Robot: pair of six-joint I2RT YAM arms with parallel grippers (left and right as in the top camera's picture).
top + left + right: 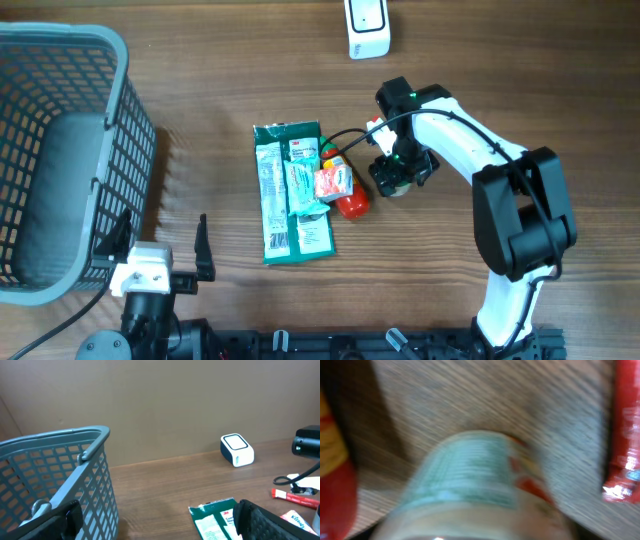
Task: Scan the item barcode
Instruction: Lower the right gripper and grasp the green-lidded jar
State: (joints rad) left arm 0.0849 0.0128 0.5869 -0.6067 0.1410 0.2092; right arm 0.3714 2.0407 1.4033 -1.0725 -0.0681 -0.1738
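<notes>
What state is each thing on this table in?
Grey plastic mesh basket: upright.
White boxy scanner: standing, untouched.
Flat green packet: lying flat.
Red bottle: lying on its side.
Left gripper: open, empty.
Right gripper: low beside the red bottle, grip unclear.

The scanner (368,28), a small white box with a dark-edged face, stood at the top of the overhead frame, right of centre, well apart from the goods. A flat green packet (291,192) with white printed panels lay at mid-frame, its long side running up and down the picture. An orange-and-white sachet (334,182) rested against its right edge, touching a rounded red item (352,205) just below it. In the right wrist view a cylindrical container (470,480) with a pale green label filled the lower centre, too blurred to read any print.
</notes>
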